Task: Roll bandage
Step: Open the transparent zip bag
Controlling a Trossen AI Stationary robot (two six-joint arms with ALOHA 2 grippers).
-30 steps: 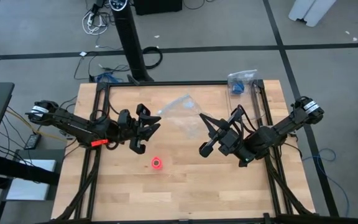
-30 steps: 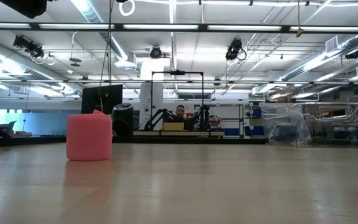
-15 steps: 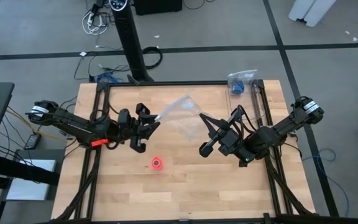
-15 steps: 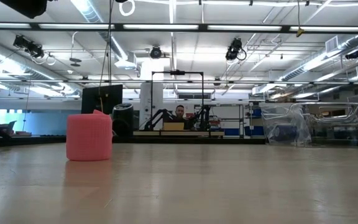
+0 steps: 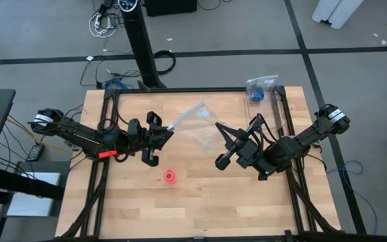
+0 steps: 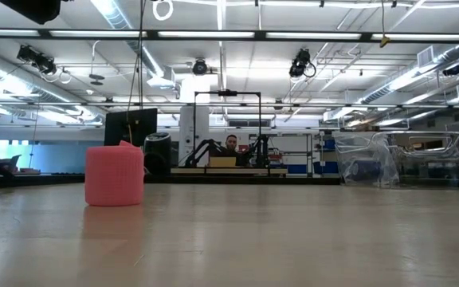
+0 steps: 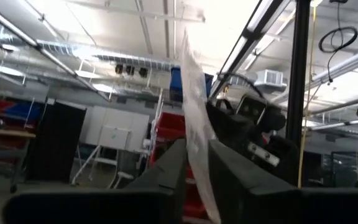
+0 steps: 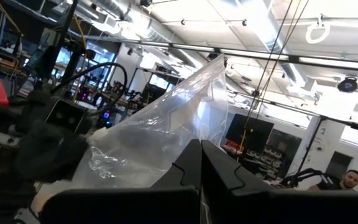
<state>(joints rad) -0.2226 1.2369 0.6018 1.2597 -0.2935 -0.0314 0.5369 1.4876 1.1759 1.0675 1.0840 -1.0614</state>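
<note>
— Where's the bandage?

— I see the small bright pink-red roll of soft fabric bandage (image 5: 170, 176) standing on end on the pale wooden slatted table (image 5: 200, 202), alone and untouched. From the low camera it is a squat cylinder (image 6: 115, 175) with a matte, slightly fuzzy wrap and a loose tail end poking up at its top edge. From above I can see the hollow centre of the roll.

— And the arms?

— Both are beyond the roll, on the side away from the table's front edge. The left gripper (image 5: 163, 132) has its dark fingers (image 7: 229, 180) pinched on an edge of the clear wrinkly plastic bag (image 5: 197, 124), a thin glossy film that lifts off the table beyond the roll. The right gripper (image 5: 219, 128) has its jaws together on the same bag's other edge; through its wrist camera I see the film (image 8: 166, 134) billow up from between its fingers (image 8: 219, 174), creased and shiny. A see-through plastic container (image 5: 259, 89) sits at the table's far corner, well apart from the roll.
</note>
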